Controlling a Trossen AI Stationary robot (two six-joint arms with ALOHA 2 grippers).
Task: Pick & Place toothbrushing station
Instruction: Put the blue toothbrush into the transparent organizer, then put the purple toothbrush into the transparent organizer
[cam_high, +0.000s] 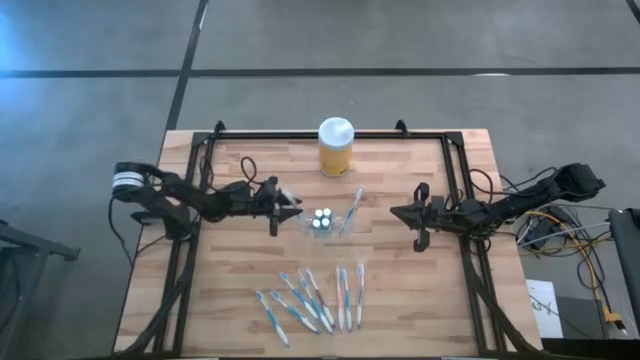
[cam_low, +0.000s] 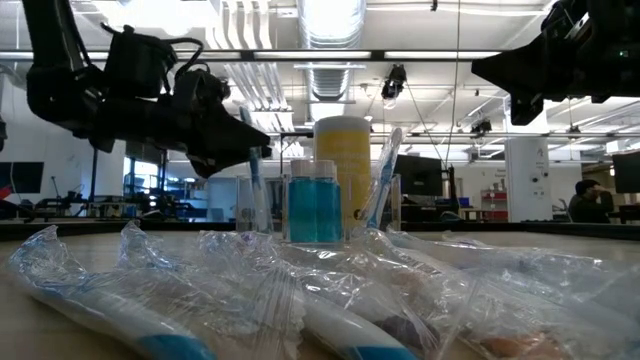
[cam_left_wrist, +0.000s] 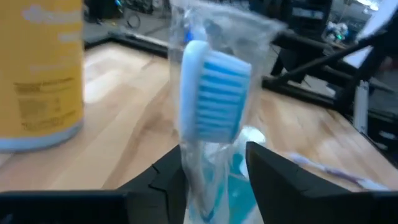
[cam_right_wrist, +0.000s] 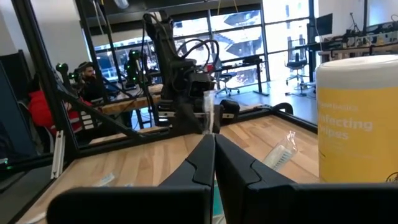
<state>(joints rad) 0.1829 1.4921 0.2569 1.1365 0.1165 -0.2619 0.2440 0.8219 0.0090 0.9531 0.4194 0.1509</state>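
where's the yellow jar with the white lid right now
In the high view the yellow cylindrical jar with a white lid stands upright near the table's far edge, about midway across, just beyond the small clear plastic holder.

Stood mid-table: holder (cam_high: 327, 222), with tubes (cam_high: 321, 217) and a leaning toothbrush (cam_high: 352, 208) in it. Behind it, near the far edge: jar (cam_high: 335, 147). Lay nearer the front edge in a loose row: wrapped toothbrushes (cam_high: 312, 299). Flanked the holder: left gripper (cam_high: 287, 207) close, right gripper (cam_high: 398, 211) apart.
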